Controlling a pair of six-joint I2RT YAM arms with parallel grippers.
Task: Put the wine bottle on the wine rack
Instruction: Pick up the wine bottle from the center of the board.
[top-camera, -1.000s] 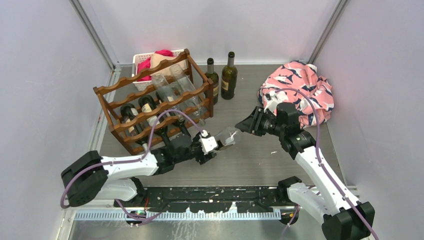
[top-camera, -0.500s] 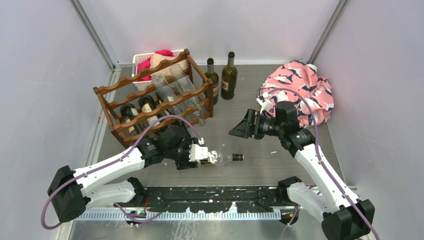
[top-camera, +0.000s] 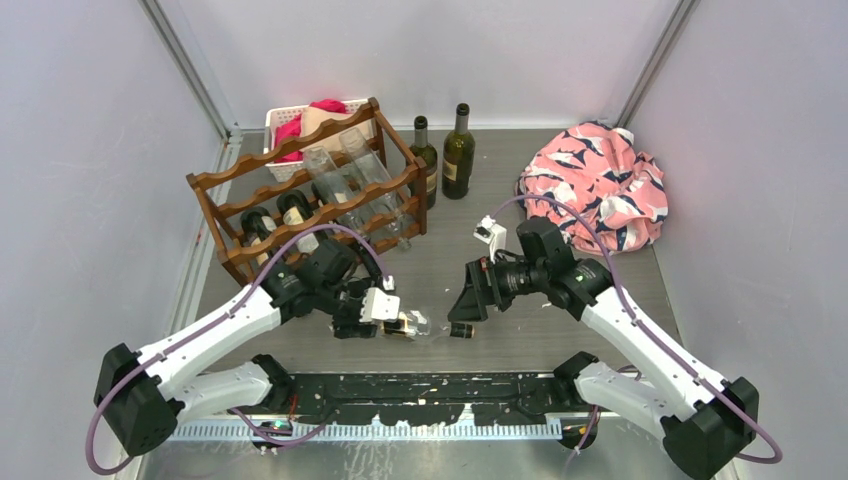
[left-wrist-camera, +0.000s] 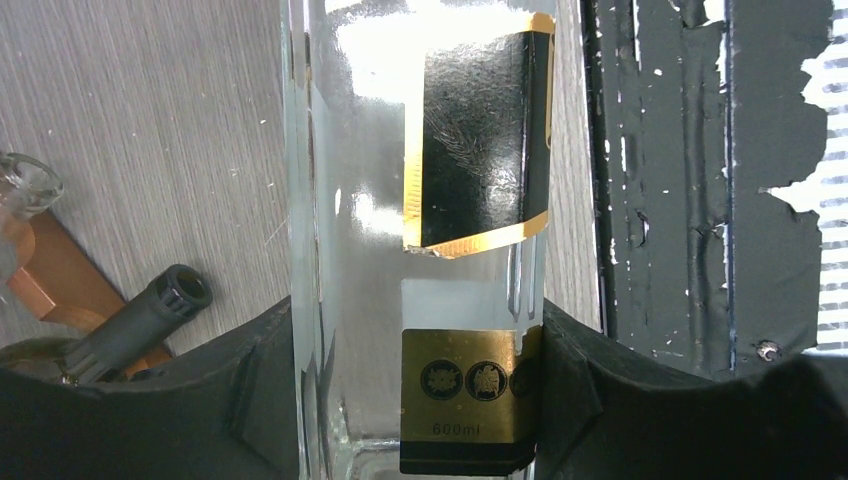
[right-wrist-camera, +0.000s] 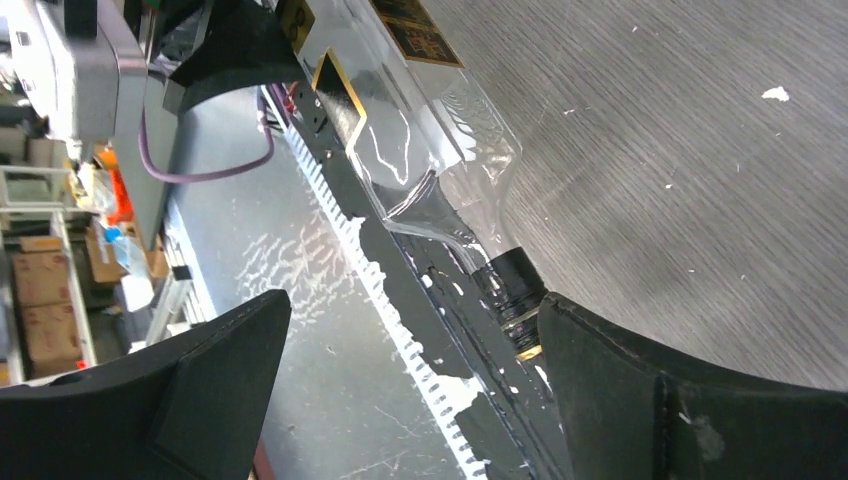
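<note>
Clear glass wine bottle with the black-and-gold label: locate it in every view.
Top external: clear glass wine bottle, low centre, in the left end effector.
Left wrist: fills the centre, base at the bottom.
Right wrist: upper middle, slanting down.
Shared landmark: chipped black base rail.

Both arms are built the same: chunky white shell links with rounded black joint housings between them. You can see it on the white-and-black left arm (top-camera: 215, 330) at lower left of the top view and the white-and-black right arm (top-camera: 635, 335) at lower right. A thin purple cable (top-camera: 320, 232) loops loose off the left one, and a matching purple cable (top-camera: 545, 198) arcs over the right. The left gripper (top-camera: 402, 325) has a white boxy block (top-camera: 380, 303) sitting right behind its black tips. The right gripper (top-camera: 465, 305) is all black, with a small white box (top-camera: 488, 230) up by the wrist. Close up, the matte black plastic fingers (left-wrist-camera: 250, 400) are broad, angular wedges. The right wrist view shows the same black wedge fingers (right-wrist-camera: 215, 390).
</note>
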